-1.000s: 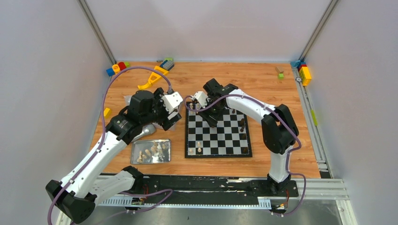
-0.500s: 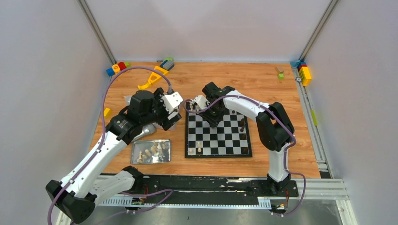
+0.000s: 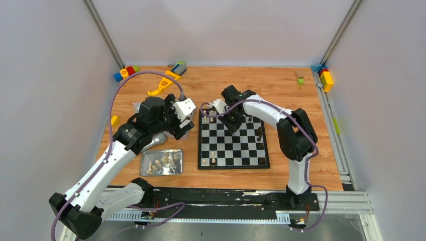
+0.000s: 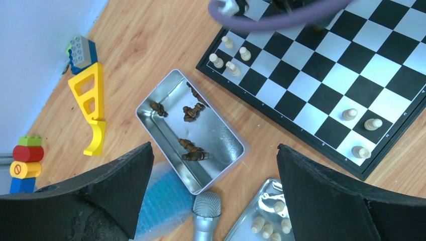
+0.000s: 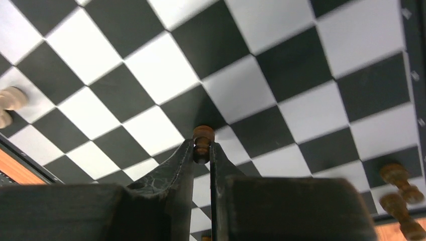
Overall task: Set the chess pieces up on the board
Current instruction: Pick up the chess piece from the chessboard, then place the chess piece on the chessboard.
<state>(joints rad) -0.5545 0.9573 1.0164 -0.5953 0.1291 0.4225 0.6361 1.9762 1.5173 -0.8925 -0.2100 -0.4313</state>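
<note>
Right, your right pincer (image 5: 202, 149) is clenched on a dark piece (image 5: 203, 135), pinching it just under the knob at the top. The piece sits over a black square in the far half of the board (image 5: 281, 65). I can't tell whether its base touches the square.

Likely step: carry it to its starting square. The grip is thin and high, so the piece can twist between the fingertips.

- Lift straight up first, with no sideways drag.
- Hold the wrist vertical during travel.
- Watch the other dark pieces (image 5: 397, 175) near the board edge, lower right in the wrist view.
- Watch the cream pieces (image 4: 244, 52) clustered at the board corner. Pass above them, not between.
- Come down centred on the target square with the base flat, then let go and retreat straight up.

Your left pincer (image 4: 213, 150) is released, jaws wide. It hovers above the tray (image 4: 223, 133) of loose dark pieces (image 4: 191, 111), which lies beside the board on the surface (image 4: 150, 45). Park it there until the right arm leaves that corner, because the two arms are near each other.
</note>
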